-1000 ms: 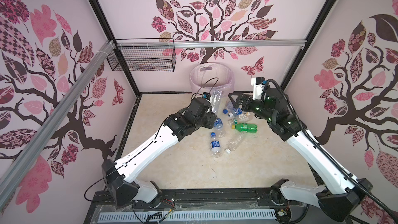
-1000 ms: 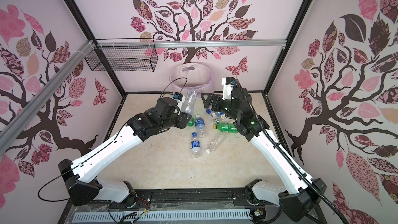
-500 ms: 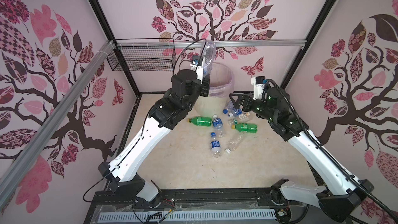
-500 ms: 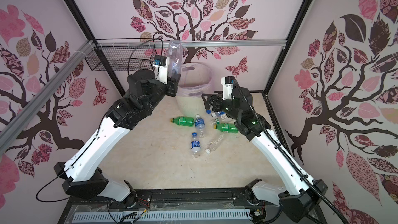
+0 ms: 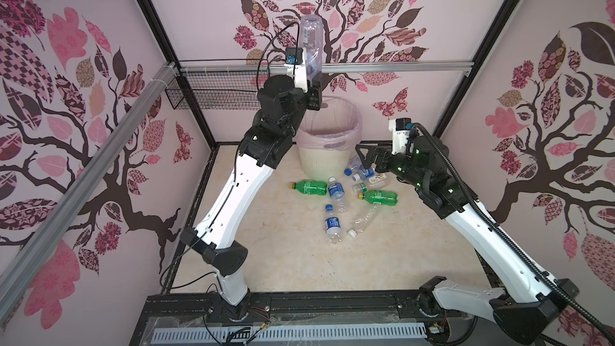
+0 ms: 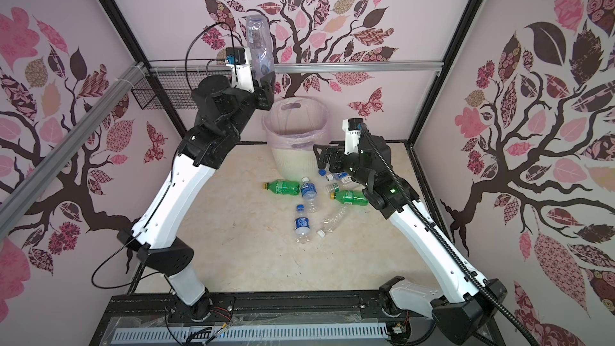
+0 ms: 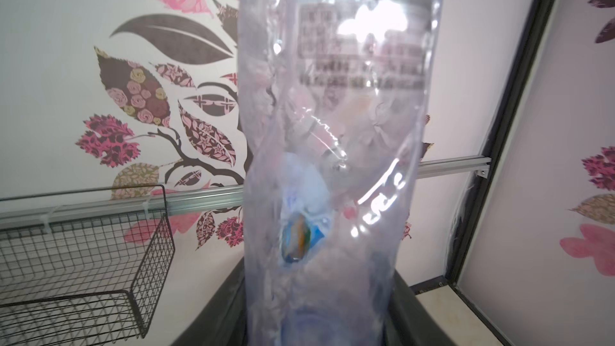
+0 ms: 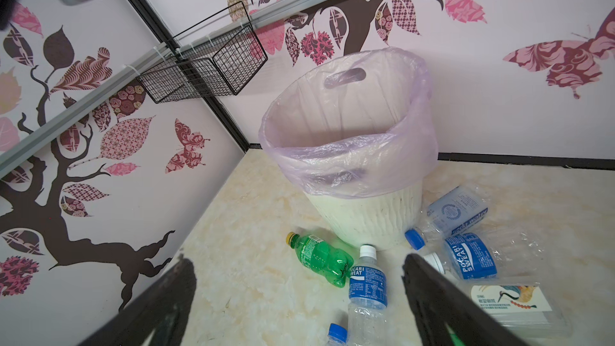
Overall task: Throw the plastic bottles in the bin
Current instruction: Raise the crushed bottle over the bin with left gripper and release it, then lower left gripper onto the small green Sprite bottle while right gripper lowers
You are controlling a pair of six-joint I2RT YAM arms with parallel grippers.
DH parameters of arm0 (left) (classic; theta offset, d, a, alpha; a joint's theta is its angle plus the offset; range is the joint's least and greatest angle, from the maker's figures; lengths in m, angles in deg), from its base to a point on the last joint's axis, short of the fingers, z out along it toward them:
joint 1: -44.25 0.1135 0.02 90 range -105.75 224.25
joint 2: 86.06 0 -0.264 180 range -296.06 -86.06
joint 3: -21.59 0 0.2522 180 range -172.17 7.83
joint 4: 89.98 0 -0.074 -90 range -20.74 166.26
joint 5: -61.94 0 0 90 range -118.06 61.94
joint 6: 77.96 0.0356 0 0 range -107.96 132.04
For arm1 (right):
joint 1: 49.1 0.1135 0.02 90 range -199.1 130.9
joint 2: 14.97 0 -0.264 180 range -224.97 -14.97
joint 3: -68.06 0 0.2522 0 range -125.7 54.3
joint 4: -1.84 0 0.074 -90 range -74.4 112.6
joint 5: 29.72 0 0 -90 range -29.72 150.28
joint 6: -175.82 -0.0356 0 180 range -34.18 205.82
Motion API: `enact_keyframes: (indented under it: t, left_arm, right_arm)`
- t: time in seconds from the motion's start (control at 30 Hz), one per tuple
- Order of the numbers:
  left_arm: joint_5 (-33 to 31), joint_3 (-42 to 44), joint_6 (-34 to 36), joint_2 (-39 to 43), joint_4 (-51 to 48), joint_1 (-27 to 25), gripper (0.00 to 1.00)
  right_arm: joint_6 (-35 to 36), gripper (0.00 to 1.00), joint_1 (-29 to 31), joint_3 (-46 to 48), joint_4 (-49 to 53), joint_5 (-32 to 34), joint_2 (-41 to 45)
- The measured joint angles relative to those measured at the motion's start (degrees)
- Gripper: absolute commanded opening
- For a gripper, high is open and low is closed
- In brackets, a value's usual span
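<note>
right now the step in hand looks like the drop itself. the left gripper (image 5: 313, 81) is raised high in the upper middle of both top views, and a clear bottle (image 5: 308, 39) with a pale blue label stands up out of it, base uppermost as far as i can judge. in the left wrist view the bottle fills the middle of the frame, blurred, with the dark jaws on each side of it at the bottom edge; whether they clamp it or have let it go i cannot tell. the bin (image 5: 316, 161) stands on the floor (image 5: 299, 261) below and slightly right of that gripper in the frame, its pink-lined mouth open.

to do this well, i would have the wrist squarely over the middle of that mouth before the jaws part fully, since a tall bottle released near the rim may tip out onto the floor. keep it off the wire basket (image 5: 216, 94) at the upper left. the right gripper (image 5: 361, 158) hangs with jaws spread wide and empty just right of the bin, above the loose bottles (image 5: 336, 191) lying at centre; it should wait clear of the falling bottle.
</note>
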Motion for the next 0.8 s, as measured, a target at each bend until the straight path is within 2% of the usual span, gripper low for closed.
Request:
enact_keyframes:
  t: [0.07, 0.17, 0.27, 0.63, 0.8]
  left_arm:
    - [1.42, -0.81, -2.27, -4.83, -1.62, 1.90, 0.95]
    - [3.85, -0.13, -4.85, -9.81, -6.10, 2.36, 0.97]
    - [5.55, 2.62, -5.66, -10.36, -9.51, 1.68, 0.97]
    - [6.88, 6.58, -5.38, 2.16, -9.14, 0.42, 0.97]
    - [6.93, 12.02, -5.25, 6.23, -8.35, -0.11, 0.97]
  right_arm:
    - [-0.11, 1.00, 0.00, 0.44, 0.15, 0.00, 0.17]
    - [-0.31, 1.00, 0.00, 1.57, 0.24, 0.00, 1.11]
    - [-0.70, 1.00, 0.00, 2.73, 0.17, -0.04, 2.34]
    - [-3.69, 1.00, 0.00, 3.63, 0.13, -1.31, 2.73]
    - [-4.00, 0.99, 0.00, 3.85, 0.44, -1.31, 2.73]
